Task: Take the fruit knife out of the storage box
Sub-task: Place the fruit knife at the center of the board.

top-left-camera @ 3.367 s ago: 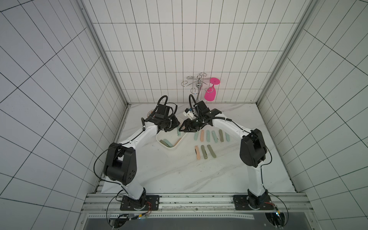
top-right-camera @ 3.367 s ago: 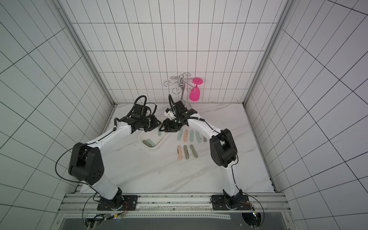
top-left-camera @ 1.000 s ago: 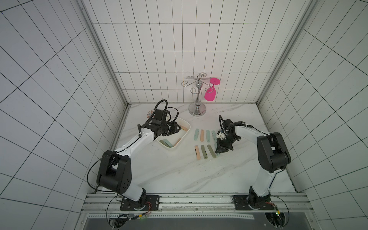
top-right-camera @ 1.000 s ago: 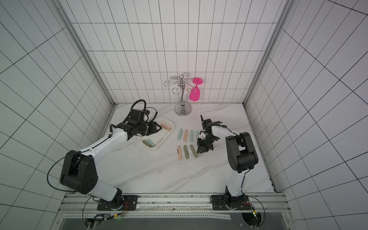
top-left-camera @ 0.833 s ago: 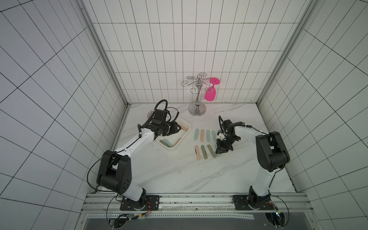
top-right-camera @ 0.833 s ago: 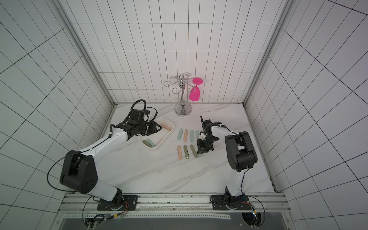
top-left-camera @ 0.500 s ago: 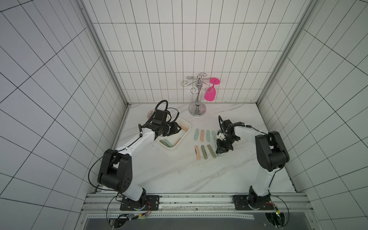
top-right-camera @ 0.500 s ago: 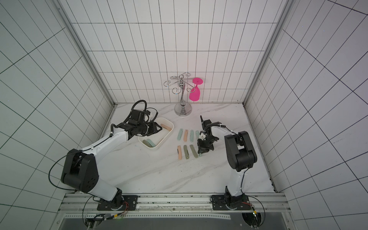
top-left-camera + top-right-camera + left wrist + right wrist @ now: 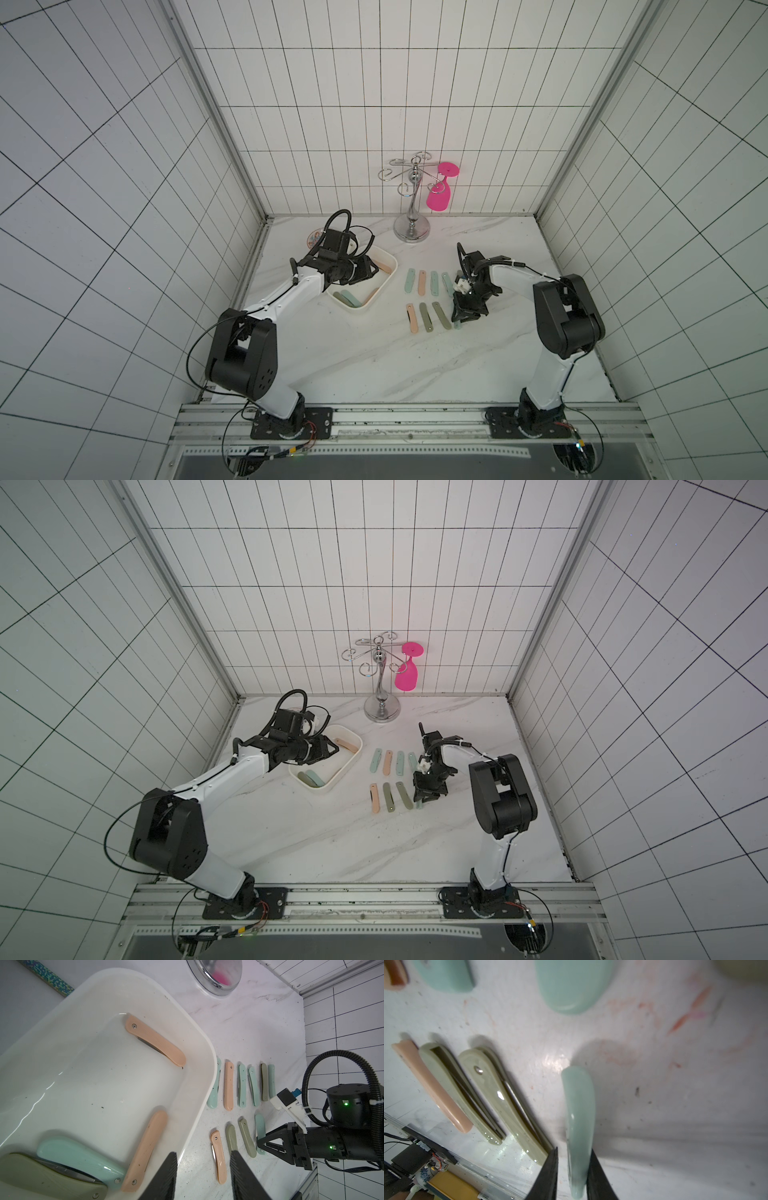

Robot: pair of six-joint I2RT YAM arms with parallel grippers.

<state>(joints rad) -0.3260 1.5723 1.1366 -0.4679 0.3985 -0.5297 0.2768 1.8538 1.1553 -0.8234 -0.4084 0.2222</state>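
Right gripper [image 9: 573, 1149], jaws slightly parted, seemingly to release it, straddled the mint-green folding fruit knife [image 9: 579, 1105] on the white marble table [image 9: 374, 353]; left gripper [image 9: 203, 1152] hovered open, empty, over the shallow white plastic storage box [image 9: 93, 1088]

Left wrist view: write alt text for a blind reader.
A white storage box holds four folded knives: two peach, one mint, one olive. The left gripper hangs with open fingers above its rim, and beyond it more folded knives lie in two rows on the marble table, with the right gripper at the end of one row.
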